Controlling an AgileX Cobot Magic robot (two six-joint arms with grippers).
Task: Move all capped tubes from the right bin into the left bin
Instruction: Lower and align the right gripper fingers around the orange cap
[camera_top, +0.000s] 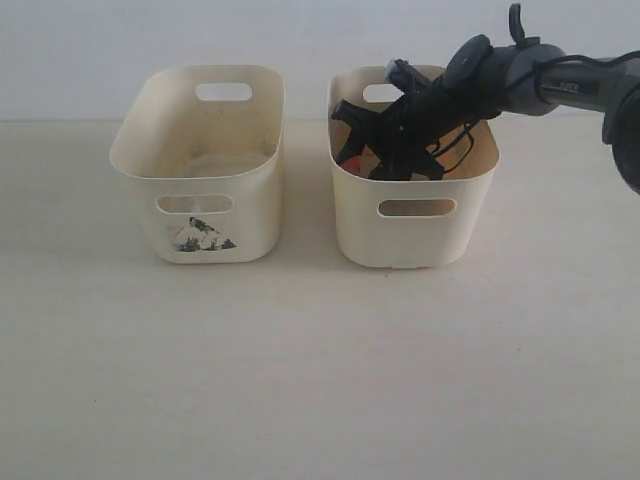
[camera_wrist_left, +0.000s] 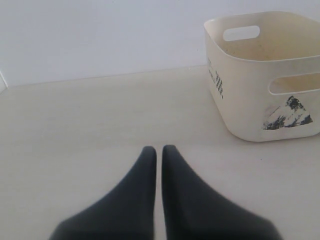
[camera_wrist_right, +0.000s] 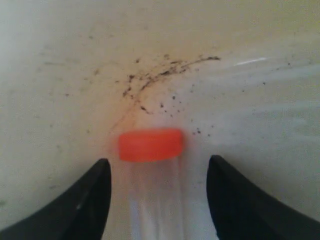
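My right gripper (camera_top: 385, 150) reaches down inside the right bin (camera_top: 415, 235), a cream tub with a plain front. In the right wrist view it (camera_wrist_right: 159, 162) stands open, one finger on each side of a capped tube (camera_wrist_right: 160, 200) lying on the bin floor. The tube is clear with an orange-red cap (camera_wrist_right: 150, 145), and a gap shows on both sides of it. A bit of orange (camera_top: 350, 160) shows beside the gripper in the exterior view. The left bin (camera_top: 250, 215) (camera_wrist_left: 250, 95) bears a black-grey smudge on its front. My left gripper (camera_wrist_left: 159, 148) is shut on nothing above the table, off to that bin's side.
The two bins stand side by side with a narrow gap between them on a pale table (camera_top: 300, 370). Dark specks and scuffs (camera_wrist_right: 160, 75) mark the right bin's floor. A white wall (camera_top: 80, 50) rises behind the table.
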